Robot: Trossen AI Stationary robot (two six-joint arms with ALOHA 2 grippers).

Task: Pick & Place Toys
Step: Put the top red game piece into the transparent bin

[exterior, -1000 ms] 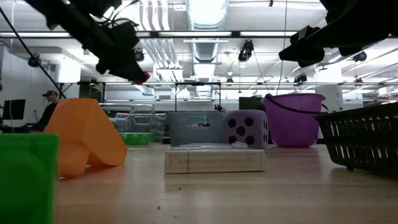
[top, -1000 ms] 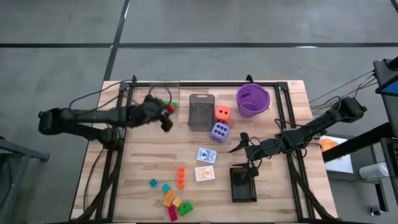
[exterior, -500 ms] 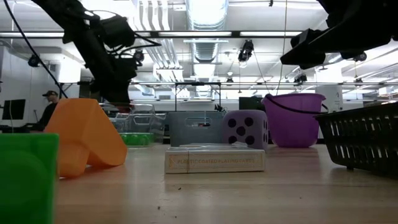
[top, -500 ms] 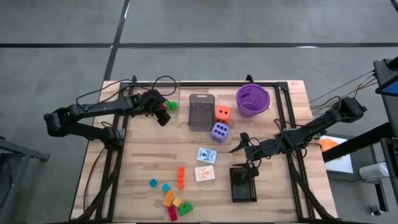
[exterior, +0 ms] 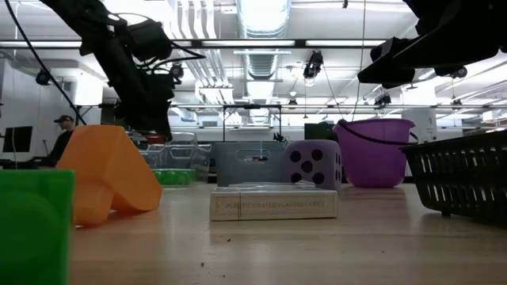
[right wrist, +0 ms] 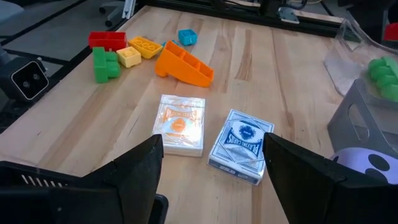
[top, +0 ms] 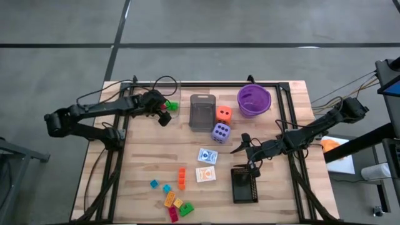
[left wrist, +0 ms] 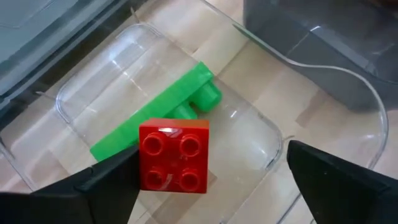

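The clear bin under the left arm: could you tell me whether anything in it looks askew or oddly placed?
Slightly. Over the clear bin, the red brick is still up at the left claw's fingers, above the green brick, which sits slanted across the bin floor. The open left claw hovers just above the green brick. Nothing looks spilled or damaged.

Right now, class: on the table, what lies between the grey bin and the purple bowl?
In the high view, the orange die sits between the grey bin and the purple bowl, with the purple die just below it.
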